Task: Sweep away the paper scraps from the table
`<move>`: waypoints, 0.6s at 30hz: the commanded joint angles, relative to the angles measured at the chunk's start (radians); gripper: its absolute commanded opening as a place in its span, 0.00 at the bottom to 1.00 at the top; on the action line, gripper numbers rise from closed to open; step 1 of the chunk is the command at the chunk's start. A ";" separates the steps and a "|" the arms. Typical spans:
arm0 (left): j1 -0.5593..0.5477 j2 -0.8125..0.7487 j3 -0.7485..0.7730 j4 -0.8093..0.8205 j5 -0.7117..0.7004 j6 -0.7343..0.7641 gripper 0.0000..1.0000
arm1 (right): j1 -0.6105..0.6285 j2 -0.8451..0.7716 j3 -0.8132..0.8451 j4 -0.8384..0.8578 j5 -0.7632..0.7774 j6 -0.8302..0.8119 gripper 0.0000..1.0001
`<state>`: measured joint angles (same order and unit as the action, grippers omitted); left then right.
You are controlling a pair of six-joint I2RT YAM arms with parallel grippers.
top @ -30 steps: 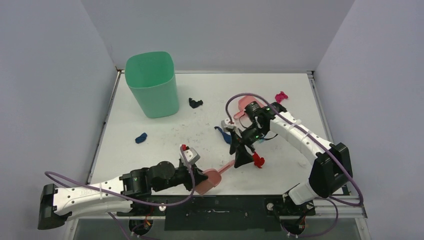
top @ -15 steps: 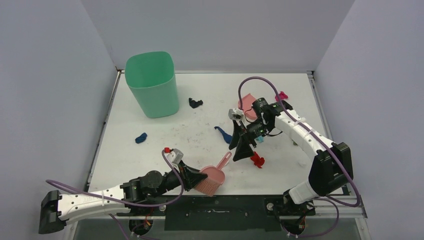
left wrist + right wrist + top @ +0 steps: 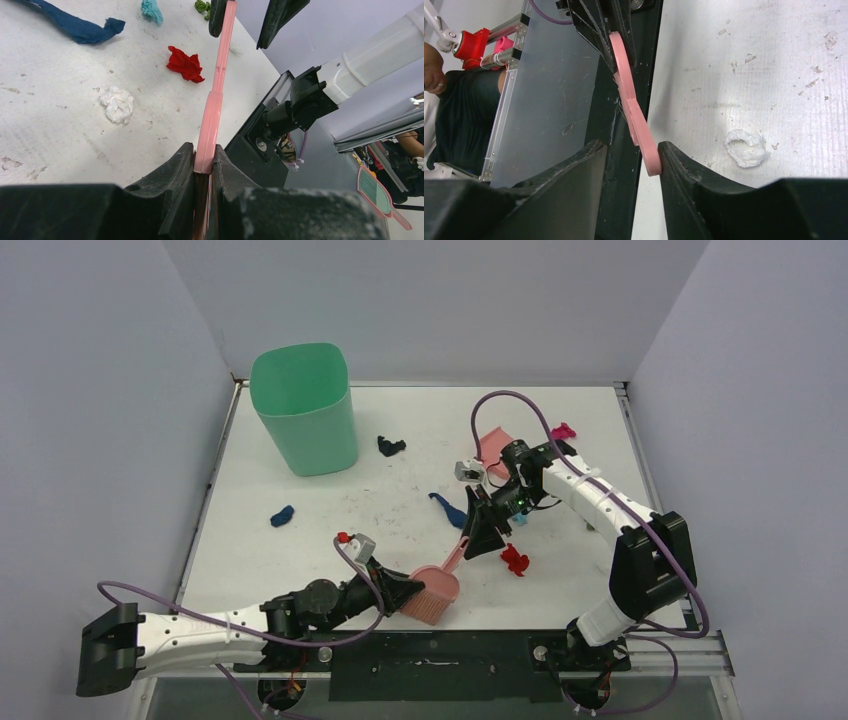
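My left gripper is shut on the head end of a pink brush, whose handle points up and away towards the right arm. My right gripper is open around the handle tip; the tip touches one finger, and the other finger stands apart. Paper scraps lie on the table: red, white, dark blue, blue, black, magenta, light blue, green.
A green bin stands at the back left. A pink dustpan lies behind the right arm. The table's near edge with its metal rail runs just below the brush head.
The left arm has turned the brush almost in place, keeping its handle near the right gripper. The right gripper's jaws have narrowed around the handle tip.
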<state>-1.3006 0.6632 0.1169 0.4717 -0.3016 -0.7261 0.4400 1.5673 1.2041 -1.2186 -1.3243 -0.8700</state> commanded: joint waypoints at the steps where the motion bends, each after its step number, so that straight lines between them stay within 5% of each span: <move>1: 0.002 0.023 0.043 0.123 -0.033 -0.008 0.00 | 0.010 -0.013 0.026 -0.018 -0.057 -0.059 0.41; 18: 0.065 0.081 0.046 0.168 -0.045 -0.024 0.00 | 0.015 -0.008 0.020 -0.015 -0.058 -0.063 0.27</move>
<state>-1.2701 0.7193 0.1181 0.5430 -0.3023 -0.7334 0.4458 1.5673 1.2041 -1.2198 -1.3239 -0.9047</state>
